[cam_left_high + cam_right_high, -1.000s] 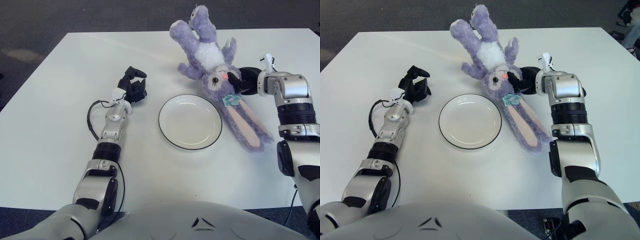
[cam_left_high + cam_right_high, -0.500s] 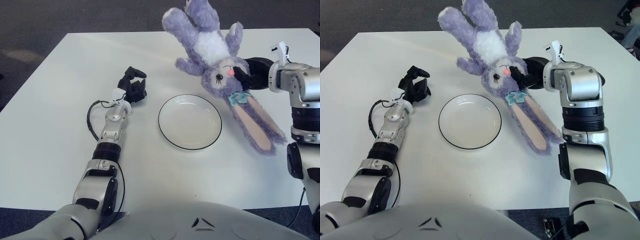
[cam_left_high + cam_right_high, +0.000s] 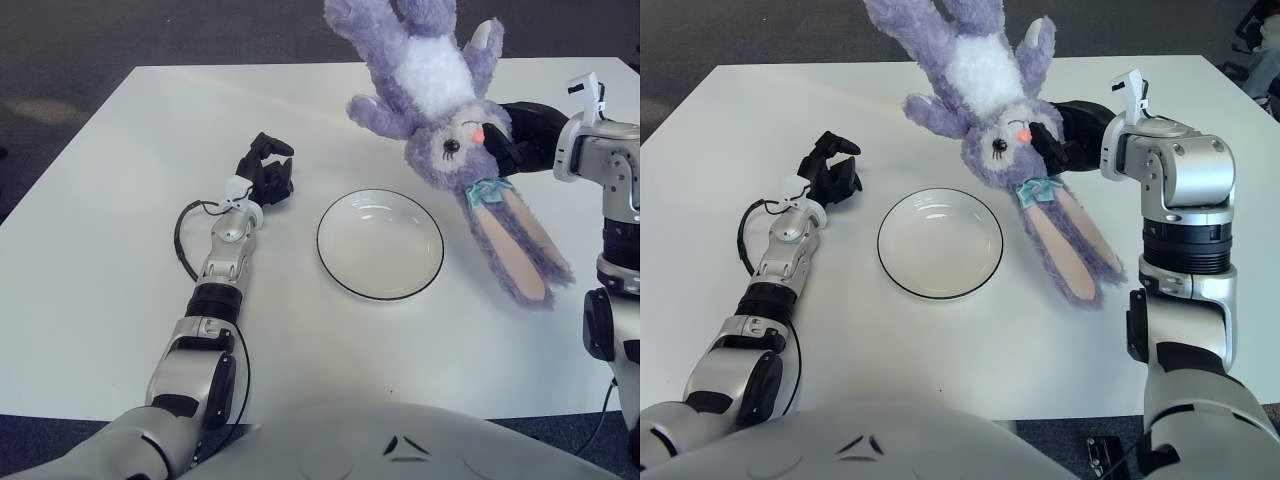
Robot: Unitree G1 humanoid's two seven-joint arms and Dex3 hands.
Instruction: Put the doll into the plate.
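Observation:
A purple plush rabbit doll (image 3: 440, 110) with a white belly hangs upside down, head down, in the air right of and above the plate. Its long ears (image 3: 515, 245) trail down toward the table. My right hand (image 3: 520, 140) is shut on the doll's head from the right. A white plate (image 3: 380, 243) with a dark rim lies empty at the table's middle. My left hand (image 3: 265, 175) rests on the table left of the plate, fingers curled, holding nothing.
The white table (image 3: 120, 200) carries only the plate. Its far edge (image 3: 250, 66) borders dark carpet. A black cable (image 3: 185, 240) loops beside my left forearm.
My right hand has lifted the doll off the table, up and slightly to the right. Only the ear tips stay low. The left arm has not moved.

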